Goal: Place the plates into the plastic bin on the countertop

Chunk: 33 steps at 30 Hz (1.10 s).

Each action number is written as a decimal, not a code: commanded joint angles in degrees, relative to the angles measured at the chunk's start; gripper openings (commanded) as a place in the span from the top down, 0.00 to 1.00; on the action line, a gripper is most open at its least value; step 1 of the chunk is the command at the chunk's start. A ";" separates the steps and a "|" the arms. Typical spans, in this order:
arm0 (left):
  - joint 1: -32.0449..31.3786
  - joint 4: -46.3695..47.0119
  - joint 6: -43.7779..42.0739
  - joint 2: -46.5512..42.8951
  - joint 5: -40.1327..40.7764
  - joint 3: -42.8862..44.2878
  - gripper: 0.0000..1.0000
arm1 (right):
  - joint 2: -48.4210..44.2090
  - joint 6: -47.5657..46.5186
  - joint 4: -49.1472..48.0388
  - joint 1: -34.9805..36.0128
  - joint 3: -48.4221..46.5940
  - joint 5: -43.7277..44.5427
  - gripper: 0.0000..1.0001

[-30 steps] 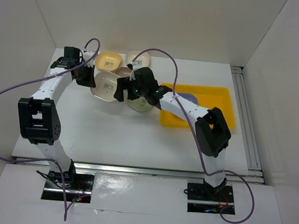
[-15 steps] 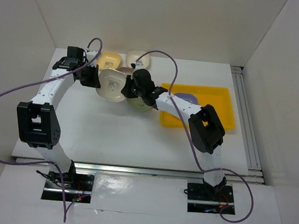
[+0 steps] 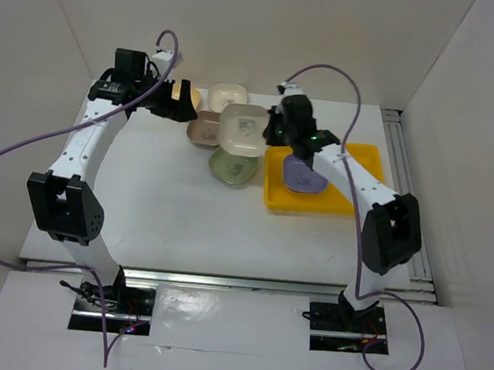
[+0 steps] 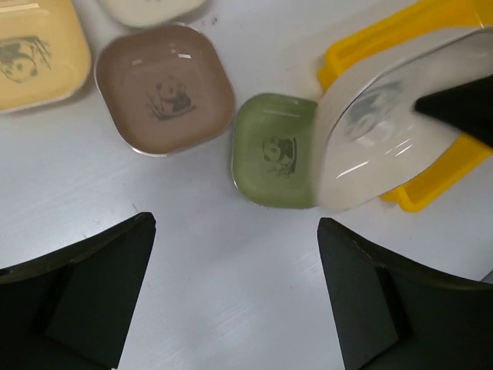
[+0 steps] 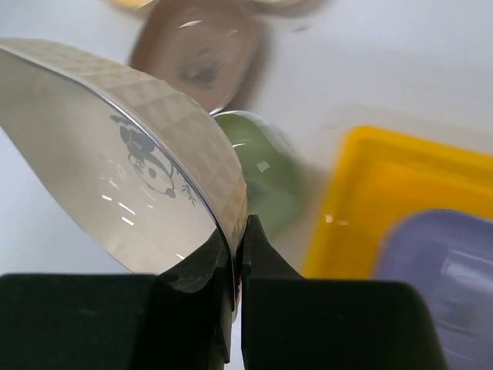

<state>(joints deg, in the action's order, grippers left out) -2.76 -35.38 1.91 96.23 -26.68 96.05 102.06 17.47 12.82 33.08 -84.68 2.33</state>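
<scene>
My right gripper is shut on the rim of a cream plate, holding it tilted in the air. In the top view this cream plate hangs just left of the yellow plastic bin, with the right gripper at its right edge. A lilac plate lies in the bin. On the countertop rest a green plate, a brown plate, another cream plate and a yellow plate. My left gripper is open and holds nothing, above bare countertop.
White walls stand close around the countertop on three sides. A metal rail runs along the right edge beside the bin. Purple cables loop above both arms.
The left gripper opened, let go of the cream plate and rose. The right gripper shut on that plate's rim and carried it right, towards the bin.
</scene>
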 commanded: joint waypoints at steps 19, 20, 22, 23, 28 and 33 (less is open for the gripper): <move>-1.89 -0.92 -2.18 29.89 9.27 25.41 0.00 | -5.56 -17.91 23.22 -24.47 4.00 -8.66 0.99; -1.89 -0.92 -2.18 31.03 9.80 25.41 0.00 | -5.56 -17.91 23.22 -25.08 4.00 -7.87 0.98; -1.89 -0.92 -2.70 32.18 9.80 26.03 0.00 | -4.95 -17.91 23.22 -25.08 4.53 -7.86 0.98; -2.42 -0.92 -2.70 33.31 10.32 26.64 0.00 | -4.25 -17.91 23.22 -25.60 4.53 -7.86 0.96; -2.95 -0.92 -3.23 35.35 12.09 28.31 0.00 | -2.31 -17.91 24.79 -25.61 0.67 -7.86 0.48; -2.95 -1.45 -3.23 36.40 12.79 28.93 0.00 | -3.79 -17.91 24.19 -25.61 -2.75 -8.48 0.00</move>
<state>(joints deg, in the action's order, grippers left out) -5.50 -37.41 -0.08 132.40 -14.57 122.06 99.79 -0.12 37.04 7.84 -82.50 -5.45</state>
